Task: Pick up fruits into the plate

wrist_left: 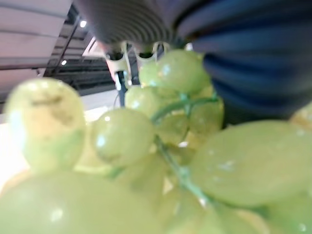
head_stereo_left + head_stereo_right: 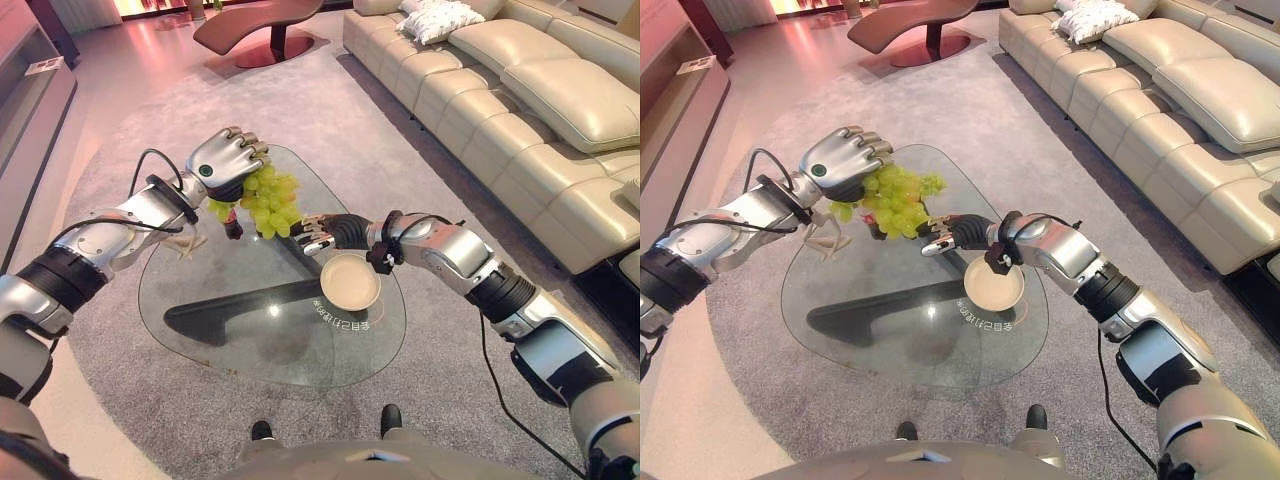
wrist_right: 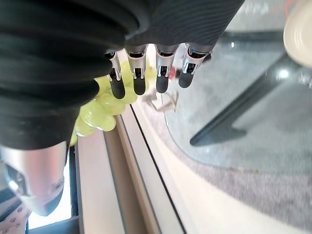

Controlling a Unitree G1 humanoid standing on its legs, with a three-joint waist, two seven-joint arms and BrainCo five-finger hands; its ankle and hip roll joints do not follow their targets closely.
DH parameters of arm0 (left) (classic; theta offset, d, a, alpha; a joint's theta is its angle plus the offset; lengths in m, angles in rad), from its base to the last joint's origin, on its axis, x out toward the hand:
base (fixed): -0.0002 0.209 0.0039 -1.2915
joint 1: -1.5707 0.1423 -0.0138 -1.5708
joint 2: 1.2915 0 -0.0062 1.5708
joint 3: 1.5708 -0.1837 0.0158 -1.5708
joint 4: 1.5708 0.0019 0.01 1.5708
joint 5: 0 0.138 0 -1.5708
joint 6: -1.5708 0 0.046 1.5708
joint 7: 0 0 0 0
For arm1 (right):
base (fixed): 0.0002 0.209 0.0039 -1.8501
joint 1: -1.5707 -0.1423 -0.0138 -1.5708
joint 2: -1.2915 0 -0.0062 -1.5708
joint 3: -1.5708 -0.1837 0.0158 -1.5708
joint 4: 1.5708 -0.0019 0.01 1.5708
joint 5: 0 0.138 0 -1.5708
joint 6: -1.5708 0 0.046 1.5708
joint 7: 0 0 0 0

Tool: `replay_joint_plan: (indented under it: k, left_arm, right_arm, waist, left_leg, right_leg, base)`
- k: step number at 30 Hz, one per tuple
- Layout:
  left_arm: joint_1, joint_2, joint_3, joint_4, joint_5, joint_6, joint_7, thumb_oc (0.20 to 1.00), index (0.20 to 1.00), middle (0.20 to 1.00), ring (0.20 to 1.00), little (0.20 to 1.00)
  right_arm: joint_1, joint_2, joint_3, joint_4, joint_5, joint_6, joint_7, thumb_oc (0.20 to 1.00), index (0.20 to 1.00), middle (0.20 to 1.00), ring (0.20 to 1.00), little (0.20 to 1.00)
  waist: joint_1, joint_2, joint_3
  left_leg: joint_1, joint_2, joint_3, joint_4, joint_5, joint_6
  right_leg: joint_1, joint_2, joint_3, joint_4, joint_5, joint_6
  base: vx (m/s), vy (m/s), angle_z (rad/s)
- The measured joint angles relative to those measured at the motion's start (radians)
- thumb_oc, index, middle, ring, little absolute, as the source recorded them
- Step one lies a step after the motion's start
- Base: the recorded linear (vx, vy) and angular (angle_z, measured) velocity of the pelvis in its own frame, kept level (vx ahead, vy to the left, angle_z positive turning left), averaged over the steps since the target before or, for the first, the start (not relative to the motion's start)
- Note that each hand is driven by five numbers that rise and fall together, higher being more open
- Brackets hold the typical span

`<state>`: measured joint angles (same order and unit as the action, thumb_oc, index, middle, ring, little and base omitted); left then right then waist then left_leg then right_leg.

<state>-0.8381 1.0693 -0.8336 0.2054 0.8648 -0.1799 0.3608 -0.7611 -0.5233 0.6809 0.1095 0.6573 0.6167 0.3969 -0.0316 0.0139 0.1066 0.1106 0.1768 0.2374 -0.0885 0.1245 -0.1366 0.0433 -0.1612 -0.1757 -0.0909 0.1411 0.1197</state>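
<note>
**glasstop_fan:** So the left hand [image 2: 228, 160] sits a bit left of centre frame, fingers curled over the top of the bunch of green grapes [image 2: 268, 205], which hangs lifted clear of the glass table [image 2: 210, 330]. Its wrist view is basically all grapes [image 1: 161, 161] and stem, so the hold looks to be on the upper part of the bunch. The plate [image 2: 349, 281] is just right of centre, lower than the bunch, with nothing in it.

**servo_sam:** And the right hand [image 2: 952, 236]? It's in from the right, directly between the grapes and the plate, fingers out straight, gripping nothing. From the head views I can't tell if the fingertips touch the bunch or just hang beside it.

**glasstop_fan:** Same, can't tell. My take on doing this step well: carry the bunch toward the lower right until it hangs over the middle of the plate, lower it until the bottom grapes rest on it, and only then let go. Slow, because a dangling bunch swings and grapes drop off.

**servo_sam:** I'd also get that right hand out of the lane, or cup it under the bunch as a catcher. That small dark thing [image 2: 234, 229] under the grapes, no idea what it is.
</note>
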Motion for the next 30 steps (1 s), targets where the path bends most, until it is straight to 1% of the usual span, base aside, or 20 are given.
replay_joint_plan:
  k: [4,13,15,19,23,25,28,30]
  left_arm:
    - [0.0,0.0,-0.017,-0.023,0.001,-0.005,-0.002,0.2,0.2,0.2,0.2,0.2]
    - [0.0,0.006,-0.025,-0.076,0.018,-0.069,-0.038,0.2,0.2,0.2,0.2,0.2]
    - [0.0,0.016,-0.025,-0.076,0.02,-0.07,-0.039,0.2,0.2,0.2,0.2,0.2]
    - [0.003,0.051,-0.021,-0.077,0.031,-0.079,-0.04,0.2,0.2,0.2,0.2,0.2]
    - [0.02,0.098,-0.012,-0.08,0.039,-0.086,-0.04,0.2,0.2,0.2,0.2,0.2]
    - [0.059,0.128,0.026,-0.087,0.04,-0.091,-0.036,0.2,0.2,0.2,0.2,0.2]
    - [0.125,0.18,0.1,-0.088,0.045,-0.111,-0.03,0.2,0.2,0.2,0.2,0.2]
    - [0.134,0.196,0.108,-0.087,0.06,-0.116,-0.027,0.2,0.2,0.2,0.2,0.2]
  right_arm:
    - [0.027,0.0,0.004,0.0,0.059,0.024,-0.027,1.0,1.0,1.0,1.0,1.0]
    - [0.062,-0.008,0.003,-0.001,0.116,0.022,-0.083,1.0,1.0,1.0,1.0,1.0]
    - [0.069,-0.018,0.0,-0.015,0.117,0.02,-0.087,1.0,1.0,1.0,1.0,1.0]
    - [0.088,-0.049,-0.013,-0.039,0.131,-0.003,-0.085,1.0,1.0,1.0,1.0,1.0]
    - [0.105,-0.081,-0.07,-0.039,0.14,-0.018,-0.084,1.0,1.0,1.0,1.0,1.0]
    - [0.128,-0.112,-0.118,-0.041,0.142,-0.036,-0.076,1.0,1.0,1.0,1.0,1.0]
    - [0.166,-0.186,-0.167,-0.032,0.134,-0.06,-0.057,1.0,1.0,1.0,1.0,1.0]
    - [0.167,-0.203,-0.169,-0.028,0.128,-0.069,-0.055,1.0,1.0,1.0,1.0,1.0]
  waist:
    - [-0.001,0.0,-0.008]
    - [0.001,0.0,-0.01]
    - [0.001,0.0,-0.01]
    - [0.001,0.0,-0.01]
    - [0.001,0.0,-0.01]
    - [0.004,0.0,-0.01]
    - [0.009,0.0,-0.01]
    - [0.01,0.0,-0.01]
  left_leg:
    - [0.0,0.0,0.002,0.0,0.0,0.0]
    - [0.001,0.0,0.005,0.0,0.0,0.0]
    - [0.0,0.0,0.005,0.0,0.0,0.0]
    - [0.0,0.0,0.006,0.0,-0.001,0.0]
    - [0.0,0.0,0.005,-0.001,-0.001,0.001]
    - [0.0,0.0,0.005,-0.001,-0.001,0.0]
    - [0.0,0.0,0.005,-0.001,-0.002,0.001]
    - [0.0,0.0,0.005,-0.001,-0.002,0.001]
  right_leg:
    - [-0.001,0.0,0.002,0.0,0.0,0.0]
    - [-0.001,-0.001,0.002,0.0,0.0,0.0]
    - [-0.002,-0.001,0.003,0.0,0.0,0.0]
    - [-0.002,-0.001,0.002,0.0,0.0,0.0]
    - [-0.002,-0.001,0.002,0.0,0.0,0.0]
    - [-0.002,-0.001,0.002,0.0,0.0,0.0]
    - [-0.002,-0.001,0.002,-0.001,-0.001,0.0]
    - [-0.002,-0.001,0.002,-0.001,-0.001,0.0]
  base:
    - [0.02,0.003,-0.01]
    - [0.01,0.006,0.0]
    - [0.0,0.0,0.0]
    - [0.0,0.0,0.0]
    - [0.0,0.0,0.0]
    - [0.0,0.0,0.0]
    - [0.0,0.0,0.0]
    - [0.0,0.0,0.0]
